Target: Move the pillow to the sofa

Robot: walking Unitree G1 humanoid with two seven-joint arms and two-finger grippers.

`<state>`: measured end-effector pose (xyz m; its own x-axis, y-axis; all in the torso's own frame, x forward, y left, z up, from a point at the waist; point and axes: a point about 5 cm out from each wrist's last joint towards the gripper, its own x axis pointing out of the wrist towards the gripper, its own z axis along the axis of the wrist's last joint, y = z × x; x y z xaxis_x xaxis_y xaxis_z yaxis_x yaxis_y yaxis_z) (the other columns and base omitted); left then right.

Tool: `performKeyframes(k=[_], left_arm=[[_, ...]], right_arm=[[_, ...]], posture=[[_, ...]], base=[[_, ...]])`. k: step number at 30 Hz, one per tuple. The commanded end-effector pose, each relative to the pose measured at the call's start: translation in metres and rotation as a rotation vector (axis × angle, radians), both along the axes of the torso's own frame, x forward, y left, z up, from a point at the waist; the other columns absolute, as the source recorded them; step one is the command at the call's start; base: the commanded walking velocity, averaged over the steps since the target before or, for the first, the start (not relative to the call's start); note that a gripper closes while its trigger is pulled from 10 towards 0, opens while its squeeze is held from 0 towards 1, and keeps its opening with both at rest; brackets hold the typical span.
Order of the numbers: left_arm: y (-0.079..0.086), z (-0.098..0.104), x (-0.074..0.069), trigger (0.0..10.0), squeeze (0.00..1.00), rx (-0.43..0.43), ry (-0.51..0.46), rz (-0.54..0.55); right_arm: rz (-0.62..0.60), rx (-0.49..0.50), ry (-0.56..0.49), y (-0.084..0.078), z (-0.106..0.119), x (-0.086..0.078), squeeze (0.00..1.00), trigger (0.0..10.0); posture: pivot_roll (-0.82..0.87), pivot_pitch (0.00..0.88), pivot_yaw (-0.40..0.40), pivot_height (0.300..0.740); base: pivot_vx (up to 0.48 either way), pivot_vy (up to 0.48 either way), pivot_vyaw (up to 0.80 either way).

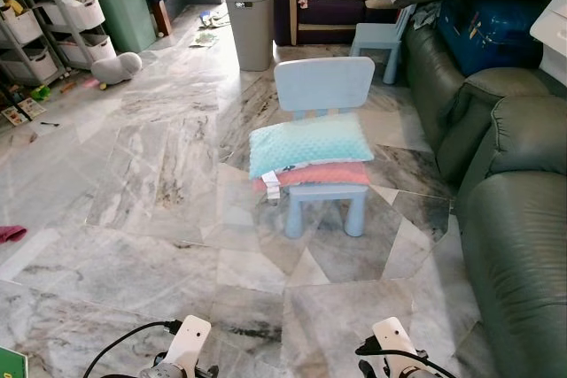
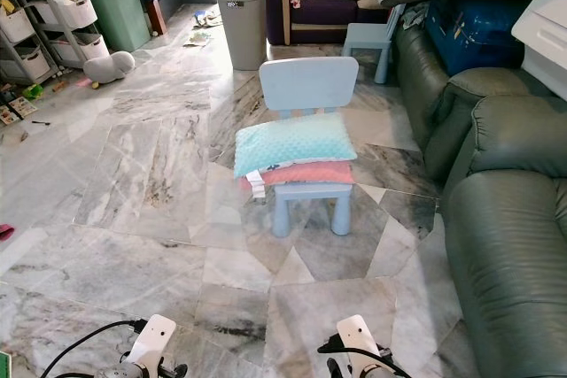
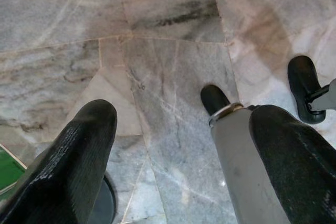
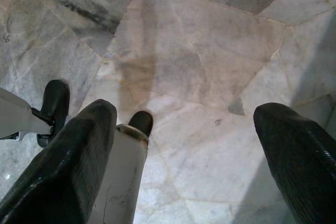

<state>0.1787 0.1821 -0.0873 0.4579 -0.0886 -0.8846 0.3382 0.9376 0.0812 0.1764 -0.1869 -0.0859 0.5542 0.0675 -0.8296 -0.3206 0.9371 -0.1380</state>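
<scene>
**A:** Where is the pillow?

**B:** A light turquoise, dotted-fabric rectangular pillow (image 1: 310,143) lies on the seat of a small pale blue plastic child's chair (image 1: 324,86). It rests on top of a flat pink cushion (image 1: 323,174), and its left end overhangs the seat's left edge. A white tag hangs below the front left corner of the stack.

**A:** And the sofa?

**B:** A dark green leather sofa (image 1: 518,219) runs along the right side of the room, just beside the chair, with a strip of grey marble floor (image 1: 159,174) between them.

**A:** What are the arms doing?

**B:** Both hang low, well short of the chair. The left gripper (image 3: 178,145) points down at the floor tiles with its two black fingers (image 3: 79,156) spread apart, holding nothing. The right gripper (image 4: 189,150) also points at the floor, fingers (image 4: 73,156) wide apart and empty. The robot's black feet show below each.

**A:** Anything else around?

**B:** A grey lidded waste bin (image 1: 249,19) stands behind the chair, a second pale blue small chair (image 1: 379,42) sits near the sofa's far end, and white storage shelves (image 1: 53,15) line the far left wall.
</scene>
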Motion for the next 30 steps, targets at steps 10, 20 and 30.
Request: performKeyframes(k=[10, 20, 30], left_arm=[[0.0049, 0.0021, 0.0032, 10.0, 0.0, 0.006, -0.001, 0.004], [0.0055, 0.0032, 0.0055, 10.0, 0.0, 0.007, -0.004, 0.004], [0.0053, 0.0033, 0.0058, 10.0, 0.0, 0.01, -0.006, 0.001]], right_arm=[[-0.001, 0.002, -0.006, 0.0004, 0.0008, 0.0017, 0.0, 10.0], [0.005, -0.002, -0.008, 0.0004, 0.0014, 0.0032, 0.0, 10.0], [0.008, -0.002, -0.01, 0.0028, 0.0021, 0.0055, 0.0, 10.0]], posture=[[-0.14, 0.0, 0.061, 0.74], [-0.14, 0.0, 0.058, 0.74], [-0.14, 0.0, 0.057, 0.74]], base=[[0.368, 0.0, 0.0], [0.394, 0.0, 0.0], [0.407, 0.0, 0.0]])
